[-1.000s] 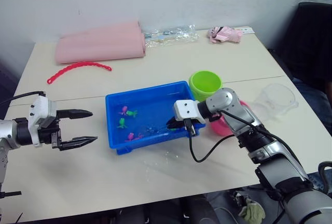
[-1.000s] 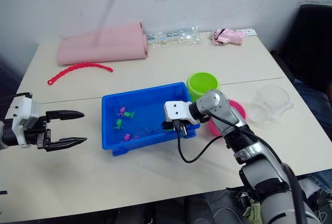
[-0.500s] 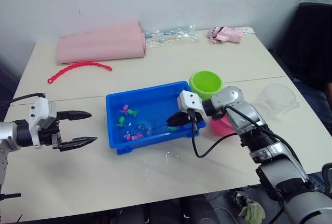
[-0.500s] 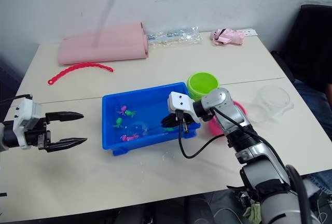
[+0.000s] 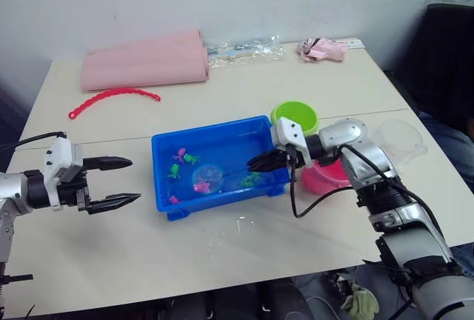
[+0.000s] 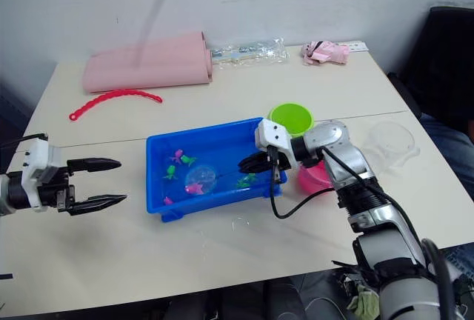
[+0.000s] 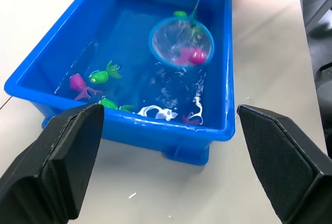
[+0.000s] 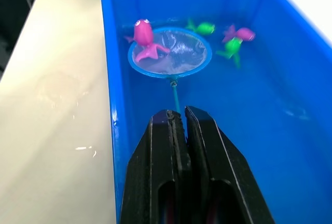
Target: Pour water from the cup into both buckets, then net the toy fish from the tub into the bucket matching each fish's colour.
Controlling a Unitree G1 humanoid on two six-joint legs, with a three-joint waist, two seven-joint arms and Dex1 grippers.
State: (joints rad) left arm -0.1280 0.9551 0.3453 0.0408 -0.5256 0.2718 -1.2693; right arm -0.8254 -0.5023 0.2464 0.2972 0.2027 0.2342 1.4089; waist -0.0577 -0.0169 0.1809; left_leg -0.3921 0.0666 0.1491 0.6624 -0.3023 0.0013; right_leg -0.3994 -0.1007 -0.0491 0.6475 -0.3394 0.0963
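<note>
**Pink fish on the net, lift pending**

Nearest the robot, the left gripper (image 5: 111, 182) hangs over bare table (image 5: 222, 261) beside the blue tub (image 5: 164, 142), its two fingers spread apart and holding nothing. The right gripper (image 8: 179, 125) is clenched on the thin handle of the net (image 8: 169, 51), reaching in over the tub's right end. The blue hoop lies low in the water near the tub's middle, and a magenta fish (image 8: 143, 37) sits on its mesh at the rim. Other toy fish, a green one (image 7: 105, 73) among them, float loose around it.

Just beyond the right gripper stands the pink bucket (image 5: 326, 179), partly hidden by the arm, with the lime green bucket (image 5: 295, 117) behind it and the clear cup (image 5: 400, 136) farther right.

To finish the scoop well, the hoop should probably be raised level and slowly, since the fish rides near the edge and could slip off. It then belongs over the pink bucket before the hoop is tipped.
</note>
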